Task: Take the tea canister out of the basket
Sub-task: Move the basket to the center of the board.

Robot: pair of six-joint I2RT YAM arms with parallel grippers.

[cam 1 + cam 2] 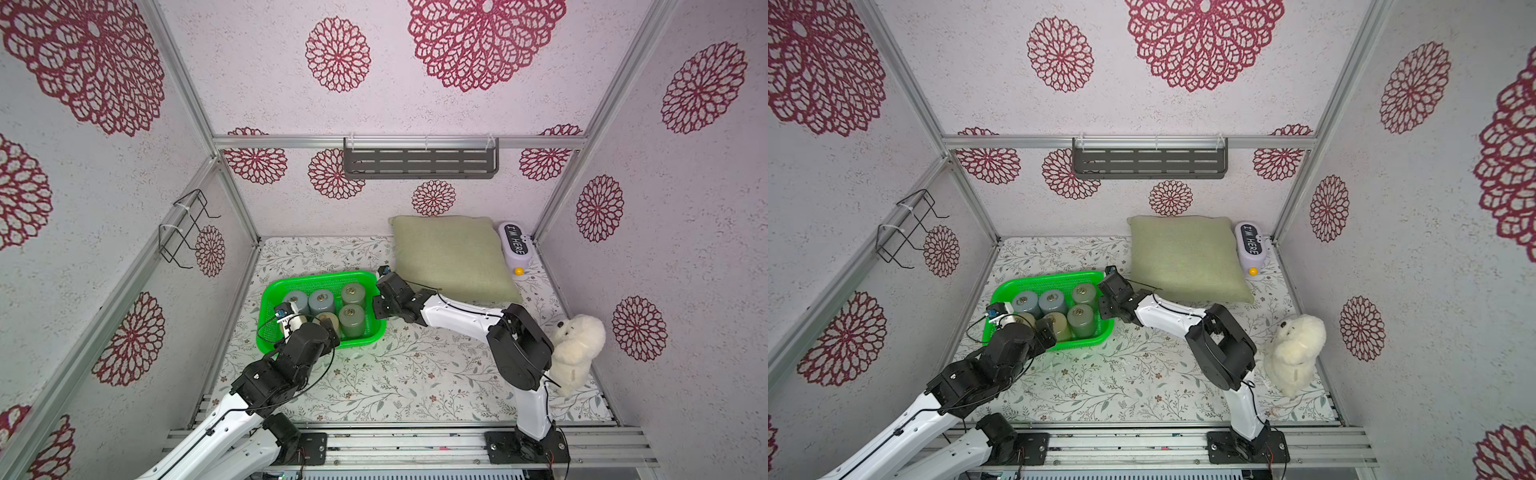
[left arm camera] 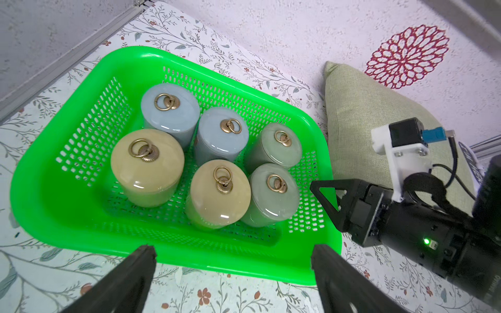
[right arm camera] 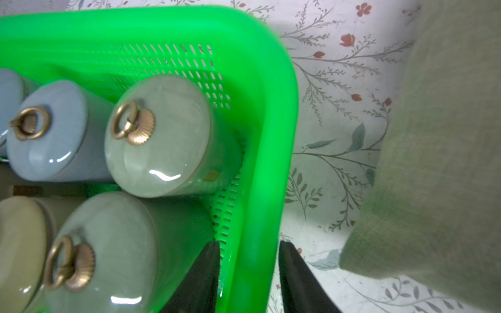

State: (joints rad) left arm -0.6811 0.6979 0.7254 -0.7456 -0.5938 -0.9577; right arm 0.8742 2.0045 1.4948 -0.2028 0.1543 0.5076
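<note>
Biggest worry here: all six canisters (image 2: 219, 195) are sitting inside the basket (image 1: 320, 277), packed two by three and touching or nearly touching. That's leaving hardly any room for a finger to slide down between them. The left gripper (image 2: 233, 253) is hanging wide open above the near rim, not on anything yet. I'm guessing it's going for one of the beige ones nearest it. If it's coming down off-centre, a finger is landing on a lid or shoving a neighbour instead of straddling one. They're looking glazed and slick too, so a weak squeeze is probably letting one slip on the way up.

Other thing: the right gripper (image 3: 246, 245) is closing on the basket's right wall, one finger inside against the mesh and one outside the rim. It's not looking clamped to me yet. That rim is rounded, so the grip could be sliding off, and then the light basket is riding up with the load. The inside finger is also sitting just beside a green canister (image 3: 122, 257).

Pose-wise, the left arm is reaching forward with its wrist tipped down over the basket. The right arm is bending at the elbow, with the forearm stretching low across the table near the pillow (image 1: 453, 257) and the elbow just beside the plush (image 1: 579, 349).
</note>
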